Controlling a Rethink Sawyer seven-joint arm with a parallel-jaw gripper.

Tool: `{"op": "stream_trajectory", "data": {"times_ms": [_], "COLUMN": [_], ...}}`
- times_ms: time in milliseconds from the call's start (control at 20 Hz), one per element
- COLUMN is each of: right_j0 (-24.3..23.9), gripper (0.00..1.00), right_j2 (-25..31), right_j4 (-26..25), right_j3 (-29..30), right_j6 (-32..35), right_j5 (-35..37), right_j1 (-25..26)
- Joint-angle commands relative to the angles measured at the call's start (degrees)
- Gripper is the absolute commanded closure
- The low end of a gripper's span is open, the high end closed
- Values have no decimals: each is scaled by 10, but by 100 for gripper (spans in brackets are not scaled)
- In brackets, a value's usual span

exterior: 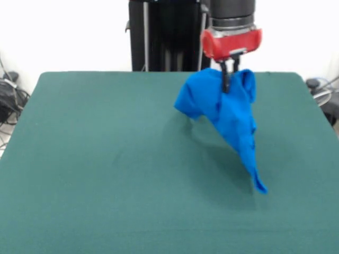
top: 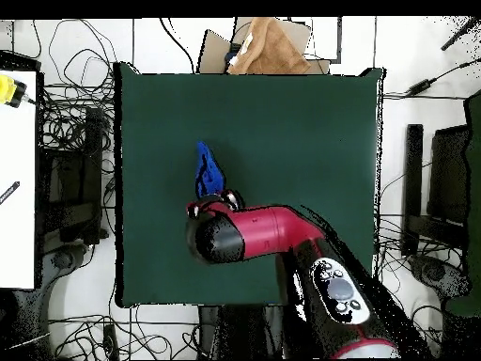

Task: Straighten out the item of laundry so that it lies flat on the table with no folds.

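The item of laundry (exterior: pixel 228 111), a bright blue T-shirt, hangs bunched in the air with its plain blue side showing. My gripper (exterior: pixel 228 79) is shut on its upper part, under the red wrist. One long corner trails down to the table (exterior: pixel 106 174) at the right. From above, only a narrow blue strip of the item of laundry (top: pixel 207 171) shows beyond the red arm, which hides my gripper and most of the cloth. The green table (top: pixel 301 122) spreads wide around it.
A brown cardboard piece (top: pixel 266 47) lies just past the table's far edge in the overhead view. Cables and black stands crowd the floor on both sides. A white surface (top: pixel 17 179) stands at the left.
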Motion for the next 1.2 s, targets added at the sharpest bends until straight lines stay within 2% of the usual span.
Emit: {"op": "stream_trajectory", "data": {"times_ms": [50, 550, 950, 1200], "right_j0": [97, 184, 164, 154], "gripper": [100, 100, 100, 100], "right_j2": [-14, -85, -81, -75], "right_j4": [48, 65, 61, 63], "right_j3": [-106, -159, -149, -143], "right_j6": [111, 138, 112, 105], "right_j5": [49, 32, -21, -13], "right_j1": [32, 67, 94, 91]}}
